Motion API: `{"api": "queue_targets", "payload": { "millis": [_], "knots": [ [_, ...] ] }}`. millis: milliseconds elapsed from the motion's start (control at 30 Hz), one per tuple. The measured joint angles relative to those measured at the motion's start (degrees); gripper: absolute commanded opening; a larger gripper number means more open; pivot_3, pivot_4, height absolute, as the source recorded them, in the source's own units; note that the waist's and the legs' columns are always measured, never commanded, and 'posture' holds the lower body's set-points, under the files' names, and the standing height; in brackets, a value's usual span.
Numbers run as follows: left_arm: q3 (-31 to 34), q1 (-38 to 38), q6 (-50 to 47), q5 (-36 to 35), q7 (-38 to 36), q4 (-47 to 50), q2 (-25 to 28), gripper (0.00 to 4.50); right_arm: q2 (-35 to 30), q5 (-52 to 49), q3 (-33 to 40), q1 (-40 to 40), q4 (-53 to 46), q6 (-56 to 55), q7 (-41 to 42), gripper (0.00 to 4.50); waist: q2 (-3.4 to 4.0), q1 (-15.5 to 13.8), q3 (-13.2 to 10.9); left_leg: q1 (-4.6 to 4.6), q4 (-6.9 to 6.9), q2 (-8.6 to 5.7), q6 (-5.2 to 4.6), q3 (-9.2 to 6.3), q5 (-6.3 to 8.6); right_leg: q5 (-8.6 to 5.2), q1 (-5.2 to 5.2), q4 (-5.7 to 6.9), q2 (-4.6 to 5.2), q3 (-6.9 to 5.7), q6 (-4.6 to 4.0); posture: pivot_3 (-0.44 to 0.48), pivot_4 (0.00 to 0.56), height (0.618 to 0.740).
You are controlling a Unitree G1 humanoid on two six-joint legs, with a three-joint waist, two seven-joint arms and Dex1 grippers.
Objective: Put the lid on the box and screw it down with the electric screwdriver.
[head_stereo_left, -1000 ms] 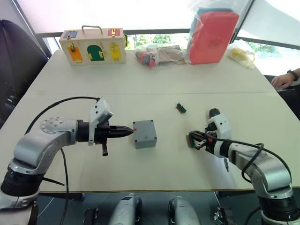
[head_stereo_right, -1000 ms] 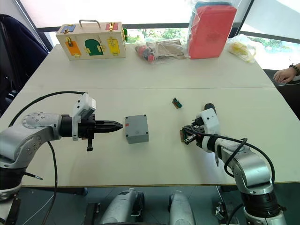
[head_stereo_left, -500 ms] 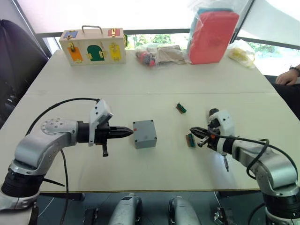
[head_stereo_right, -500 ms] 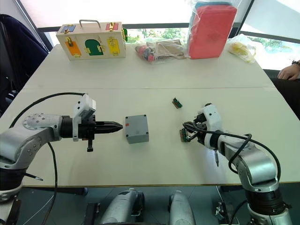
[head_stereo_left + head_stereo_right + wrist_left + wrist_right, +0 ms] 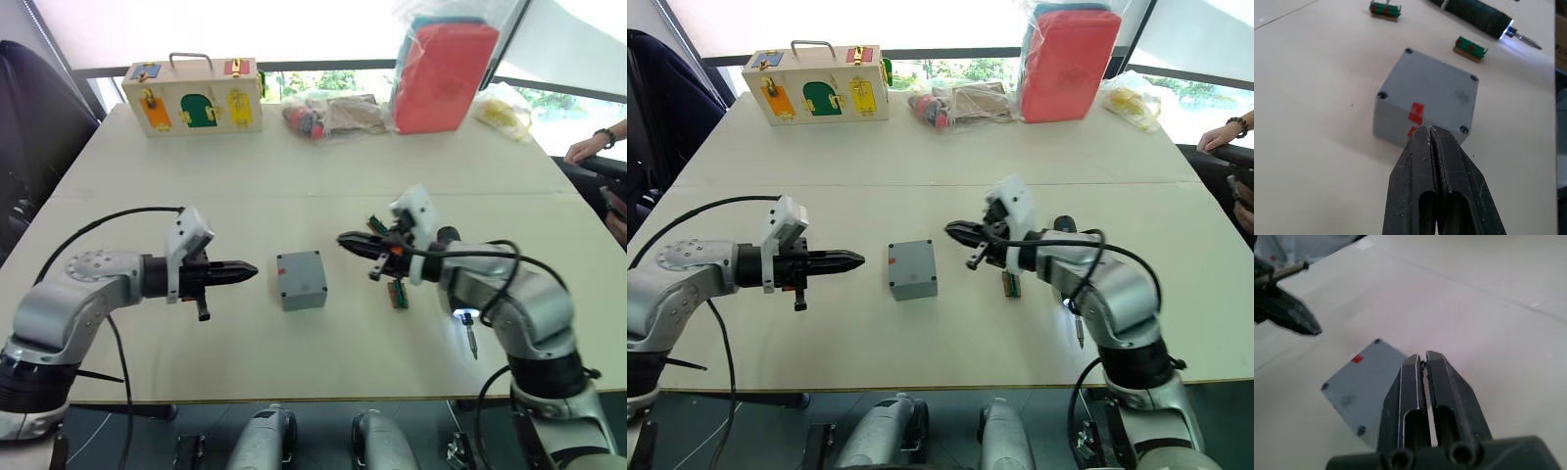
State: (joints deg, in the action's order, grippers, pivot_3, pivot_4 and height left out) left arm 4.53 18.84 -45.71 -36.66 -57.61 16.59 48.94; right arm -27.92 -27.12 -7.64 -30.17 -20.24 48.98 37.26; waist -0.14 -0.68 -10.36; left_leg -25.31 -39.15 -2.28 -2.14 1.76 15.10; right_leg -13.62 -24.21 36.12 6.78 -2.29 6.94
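The grey box [image 5: 301, 279], red mark on its left wall, sits mid-table. Its top is a flat grey face with corner screw holes [image 5: 1437, 88]; this looks like the lid seated flush, though I cannot make out a seam. My left gripper [image 5: 252, 269] is shut and empty, pointing at the red mark a short gap from the box. Just right of the box and above the table, my right gripper [image 5: 343, 238] is also shut and empty. The electric screwdriver [image 5: 1474, 14] lies on the table under my right forearm, its tip light [image 5: 464, 315] on.
A small green block [image 5: 1011, 284] lies below my right gripper, and another [image 5: 1385, 10] sits farther back. Along the far edge stand a wooden case [image 5: 193, 98], plastic bags [image 5: 328, 113] and a red bag [image 5: 443, 73]. A person's hand [image 5: 588, 147] rests at the right edge.
My right gripper has swung left and up from the green block to just beside the box. My left gripper has drawn back slightly from the box wall.
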Motion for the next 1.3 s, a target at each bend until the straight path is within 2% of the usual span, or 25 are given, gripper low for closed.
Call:
{"api": "queue_targets", "payload": {
  "millis": [167, 700, 1300],
  "knots": [
    [1.1, -2.4, -0.1, -0.2, 1.5, 1.8, -0.1, 0.0, 1.3, 2.7, -4.1, -1.5, 4.8, -4.2, 1.6, 0.08, 0.0, 0.1, 0.0, 0.01, -0.01, 0.0, 0.01, -0.01, 0.0, 0.0, 0.0, 0.01, 0.0, 0.0, 0.0, 0.0, 0.15, 0.74],
    [1.5, -4.7, -0.8, -1.5, 4.2, 4.5, -0.5, 0.0, 4.3, 6.9, -5.4, -3.5, 11.7, -9.5, 2.5, 0.08, 0.0, 0.2, 0.0, 0.01, 0.0, 0.02, 0.04, -0.01, -0.02, 0.0, -0.04, 0.02, -0.02, 0.0, 0.0, 0.0, 0.15, 0.74],
    [1.4, -4.6, -1.1, -1.5, 4.8, 4.5, -0.6, 0.0, 3.8, 7.2, -4.8, -3.4, 11.5, -8.6, 3.2, 0.08, 0.0, 0.1, 0.0, 0.01, 0.0, 0.02, 0.04, -0.01, -0.02, 0.0, -0.04, 0.02, -0.02, 0.0, 0.0, 0.0, 0.15, 0.74]
  ]
}}
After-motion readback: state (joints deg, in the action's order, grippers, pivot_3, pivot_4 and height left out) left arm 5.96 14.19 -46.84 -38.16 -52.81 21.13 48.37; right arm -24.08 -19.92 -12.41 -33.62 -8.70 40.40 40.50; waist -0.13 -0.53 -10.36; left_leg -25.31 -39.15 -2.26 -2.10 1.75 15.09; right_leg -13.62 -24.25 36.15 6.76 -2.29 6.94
